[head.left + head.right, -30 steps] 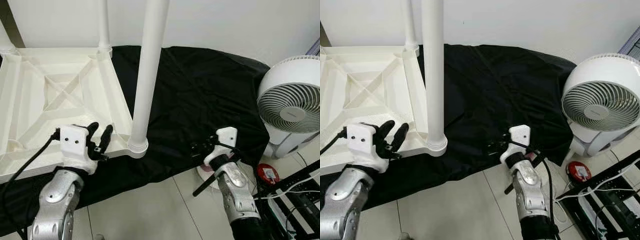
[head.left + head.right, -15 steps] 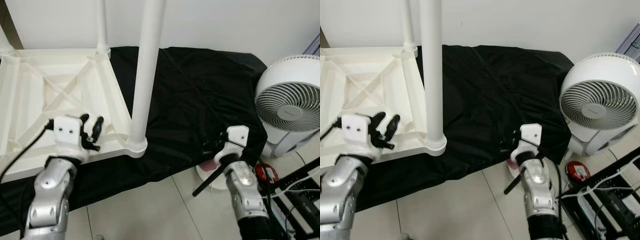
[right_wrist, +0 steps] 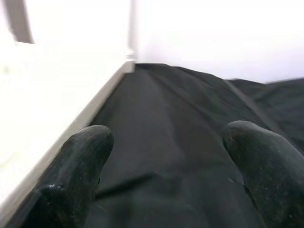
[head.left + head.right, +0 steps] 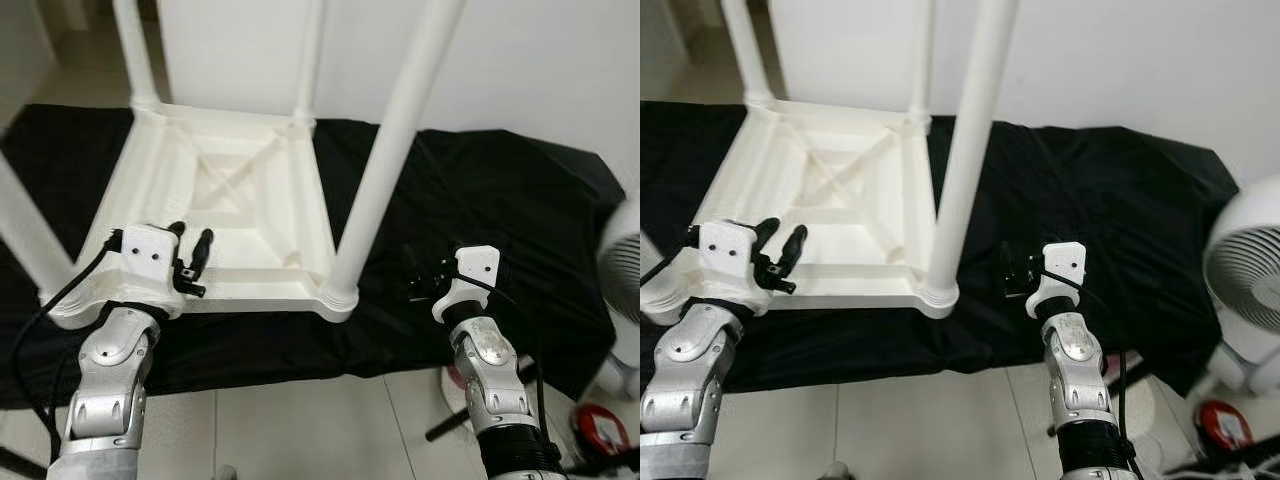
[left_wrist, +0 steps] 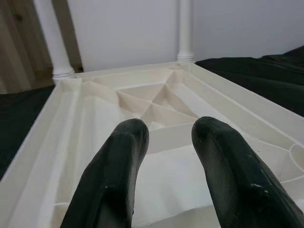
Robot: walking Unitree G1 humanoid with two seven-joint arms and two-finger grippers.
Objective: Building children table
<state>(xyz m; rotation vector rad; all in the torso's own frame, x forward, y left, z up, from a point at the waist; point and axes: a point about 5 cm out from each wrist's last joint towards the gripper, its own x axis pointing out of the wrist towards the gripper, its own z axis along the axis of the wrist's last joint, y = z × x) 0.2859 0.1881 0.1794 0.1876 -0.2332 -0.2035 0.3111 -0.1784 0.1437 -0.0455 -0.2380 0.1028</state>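
Note:
The white plastic children's table [image 4: 235,290] lies upside down on a black cloth [image 4: 500,200], with several white legs standing up from its corners. The near right leg [image 4: 385,170] rises tall through the middle of the picture. My left gripper [image 4: 190,262] hovers open over the table's near rim, left of that leg. In the left wrist view its fingers [image 5: 118,161] stand apart with nothing between them, pointing over the ribbed underside [image 5: 152,109]. My right gripper [image 4: 415,278] is open over the cloth just right of the near right leg, and the right wrist view shows its fingers [image 3: 80,152] spread wide.
A white fan [image 4: 1252,280] stands on the floor at the right edge, with a red object [image 4: 1223,425] below it. A white wall runs behind. Pale floor tiles [image 4: 330,430] lie in front of the cloth, and a thin black rod [image 4: 448,425] lies beside my right arm.
The whole view has swung left, so the table now sits in the middle and the fan at the edge. My right gripper stands closer to the near right leg.

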